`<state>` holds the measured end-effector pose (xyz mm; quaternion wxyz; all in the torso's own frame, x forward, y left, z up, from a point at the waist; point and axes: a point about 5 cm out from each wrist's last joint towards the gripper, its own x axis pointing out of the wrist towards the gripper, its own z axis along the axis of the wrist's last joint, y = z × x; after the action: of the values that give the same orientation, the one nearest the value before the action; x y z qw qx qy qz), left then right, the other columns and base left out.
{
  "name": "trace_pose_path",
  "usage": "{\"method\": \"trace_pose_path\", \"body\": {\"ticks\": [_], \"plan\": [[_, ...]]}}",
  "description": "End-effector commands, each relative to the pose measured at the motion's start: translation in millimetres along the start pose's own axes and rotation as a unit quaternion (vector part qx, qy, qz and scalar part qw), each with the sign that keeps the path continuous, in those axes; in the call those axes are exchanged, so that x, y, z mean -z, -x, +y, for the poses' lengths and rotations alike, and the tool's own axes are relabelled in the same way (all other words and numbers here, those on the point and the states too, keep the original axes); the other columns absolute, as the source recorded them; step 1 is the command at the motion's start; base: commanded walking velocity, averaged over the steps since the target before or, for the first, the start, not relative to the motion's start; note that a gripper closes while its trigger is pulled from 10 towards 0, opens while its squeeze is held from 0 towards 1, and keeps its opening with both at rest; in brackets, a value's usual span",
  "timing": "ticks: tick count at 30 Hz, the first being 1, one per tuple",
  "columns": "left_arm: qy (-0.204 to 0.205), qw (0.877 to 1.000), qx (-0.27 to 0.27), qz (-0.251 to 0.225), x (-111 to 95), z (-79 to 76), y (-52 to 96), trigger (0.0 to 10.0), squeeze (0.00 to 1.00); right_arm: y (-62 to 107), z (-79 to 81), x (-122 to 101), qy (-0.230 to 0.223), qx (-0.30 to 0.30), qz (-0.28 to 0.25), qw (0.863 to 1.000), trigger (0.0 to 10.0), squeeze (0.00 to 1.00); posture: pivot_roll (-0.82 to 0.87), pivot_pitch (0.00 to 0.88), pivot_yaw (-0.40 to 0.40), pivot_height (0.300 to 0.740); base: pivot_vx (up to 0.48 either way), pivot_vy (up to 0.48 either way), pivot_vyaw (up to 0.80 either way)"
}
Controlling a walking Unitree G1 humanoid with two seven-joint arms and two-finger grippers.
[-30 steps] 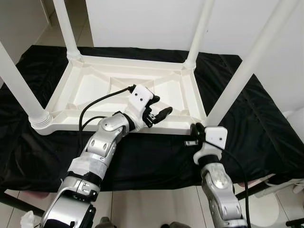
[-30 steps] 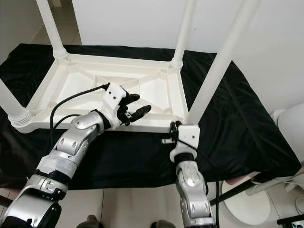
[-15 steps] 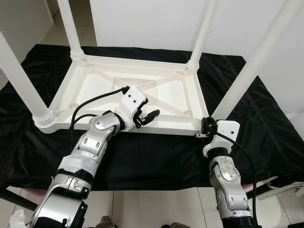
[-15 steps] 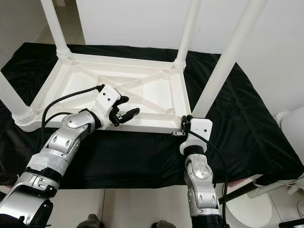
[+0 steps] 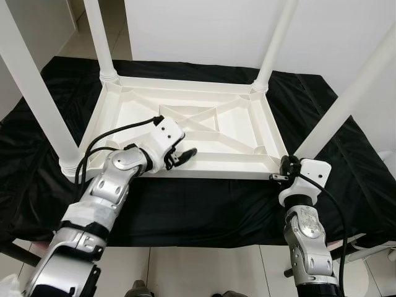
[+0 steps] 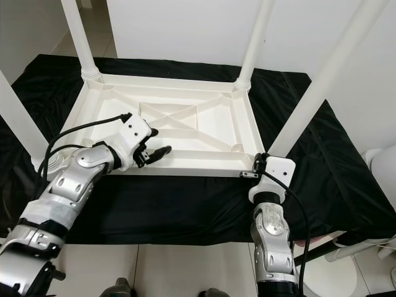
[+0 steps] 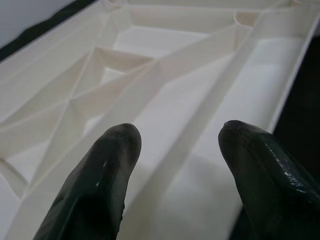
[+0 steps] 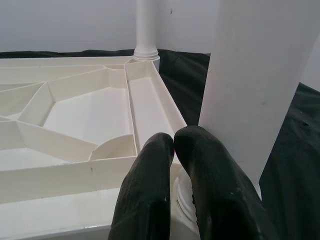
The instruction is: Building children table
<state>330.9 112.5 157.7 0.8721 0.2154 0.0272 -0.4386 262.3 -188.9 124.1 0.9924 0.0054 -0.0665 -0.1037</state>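
A white plastic children's table (image 5: 216, 174) lies upside down on a black cloth, its ribbed underside facing up. Its four white legs stand up from the corners; the near-right leg (image 5: 346, 105) rises just beside my right arm. My left gripper (image 5: 184, 157) is open, hovering over the near rim around its middle, with nothing between its fingers (image 7: 115, 150). At the near-right corner my right gripper (image 5: 286, 167) is shut, and its fingertips (image 8: 160, 145) rest close against that leg's base.
The black cloth (image 5: 204, 210) covers a low platform, and pale tiled floor shows along its near edge. A white wall stands close behind the table. A white rounded object (image 6: 383, 173) sits off the cloth at the right.
The whole view has shifted, so the camera moved. Against the table, my left gripper has slid left along the near rim. The right gripper has stayed by the near-right leg.
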Motion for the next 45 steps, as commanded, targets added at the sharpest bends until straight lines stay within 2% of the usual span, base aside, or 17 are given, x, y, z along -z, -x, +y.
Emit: {"method": "trace_pose_path", "body": {"ticks": [1, 3, 6, 12, 14, 19, 29, 33, 38, 41, 45], "plan": [[-0.004, 0.999, 0.039, -0.007, 0, -8.7, 1.3, 10.0, 0.00, 3.1, -14.0, 7, 0.009, 0.032, 0.015, 0.999, 10.0, 0.00, 0.02, 0.000, -0.054, 0.740, 0.000, 0.000, 0.00], [0.003, 0.998, 0.057, -0.011, 0, -12.5, 3.1, 10.0, 0.00, 3.4, -12.8, 8, 0.010, 0.028, 0.016, 0.999, 10.0, 0.00, 0.02, 0.001, -0.056, 0.740, 0.000, 0.000, 0.00], [0.021, 0.993, 0.111, -0.023, 0, -24.6, 9.3, 10.0, 0.00, 3.9, -9.5, 8, 0.010, 0.018, 0.017, 1.000, 10.0, 0.00, 0.02, 0.002, -0.057, 0.740, 0.000, 0.000, 0.00], [0.012, 0.994, 0.107, -0.002, 8, -27.0, 9.4, 10.0, 0.00, 3.5, -5.4, 8, 0.008, 0.008, 0.015, 1.000, 10.0, 0.00, 0.02, 0.002, -0.059, 0.740, 0.000, 0.000, 0.00], [0.014, 0.997, 0.069, 0.030, 19, -22.4, 6.4, 10.0, 0.00, 4.9, -3.5, 9, 0.007, 0.005, 0.019, 1.000, 10.0, 0.00, 0.02, 0.002, -0.059, 0.740, 0.000, 0.000, 0.00], [0.025, 0.998, 0.035, 0.051, 25, -16.4, 3.5, 10.0, 0.00, 6.1, -2.3, 10, 0.006, 0.004, 0.021, 1.000, 10.0, 0.00, 0.02, 0.003, -0.058, 0.740, 0.000, 0.000, 0.00], [0.044, 0.997, 0.005, 0.060, 29, -9.4, 3.0, 10.0, 0.00, 6.1, -1.6, 10, 0.004, 0.006, 0.022, 1.000, 10.0, 0.00, 0.01, 0.001, -0.053, 0.740, 0.000, 0.000, 0.00], [0.061, 0.994, -0.039, 0.077, 33, -2.1, 0.2, 10.0, 0.00, 5.7, -1.1, 9, 0.002, 0.009, 0.020, 1.000, 10.0, 0.00, 0.01, 0.004, -0.050, 0.740, 0.000, 0.000, 0.00], [0.057, 0.991, -0.076, 0.096, 38, 5.0, -0.8, 10.0, 0.00, 5.9, -0.5, 10, 0.001, 0.010, 0.021, 1.000, 10.0, 0.00, 0.01, 0.006, -0.051, 0.740, 0.000, 0.000, 0.00], [0.064, 0.984, -0.124, 0.106, 38, 16.1, -1.2, 10.0, 0.00, 6.0, 0.7, 10, 0.000, 0.009, 0.022, 1.000, 10.0, 0.00, 0.01, 0.007, -0.049, 0.740, 0.000, 0.000, 0.00], [0.059, 0.982, -0.143, 0.108, 36, 22.1, -0.6, 10.0, 0.00, 5.8, 0.5, 10, 0.000, 0.010, 0.022, 1.000, 10.0, 0.00, 0.01, 0.006, -0.049, 0.740, 0.000, 0.000, 0.00]]}}
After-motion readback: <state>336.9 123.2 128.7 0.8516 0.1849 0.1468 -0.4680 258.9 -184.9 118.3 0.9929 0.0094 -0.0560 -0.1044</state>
